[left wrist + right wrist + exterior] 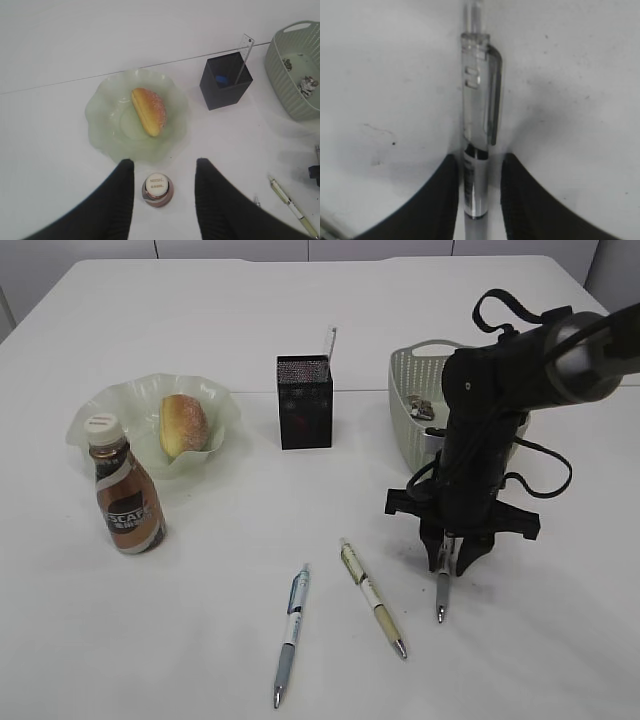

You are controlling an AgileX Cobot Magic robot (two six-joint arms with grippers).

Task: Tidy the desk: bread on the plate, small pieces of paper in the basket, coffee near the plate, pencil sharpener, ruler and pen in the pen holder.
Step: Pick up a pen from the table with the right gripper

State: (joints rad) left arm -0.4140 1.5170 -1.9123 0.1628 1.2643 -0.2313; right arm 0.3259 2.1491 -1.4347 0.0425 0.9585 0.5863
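Note:
My right gripper (pixel 447 558) is down at the table with its jaws narrowly open on either side of a clear and silver pen (pixel 441 598). In the right wrist view that pen (pixel 477 100) lies between the fingertips (pixel 479 162), with a small gap on the right side. Two more pens (pixel 292 635) (pixel 372 598) lie on the table in front. The bread (pixel 183 425) is on the green plate (pixel 100 410), with the coffee bottle (pixel 127 495) beside it. My left gripper (pixel 164 164) is open and empty above the coffee bottle (pixel 157 187). The black pen holder (pixel 304 405) holds a ruler (pixel 329 345) and a blue sharpener (pixel 222 80).
The grey basket (pixel 405 390) stands at the back right, behind my right arm, with crumpled paper (pixel 421 410) in it. In the left wrist view the plate (pixel 100 120), bread (pixel 148 111), pen holder (pixel 225 85) and basket (pixel 290 75) show.

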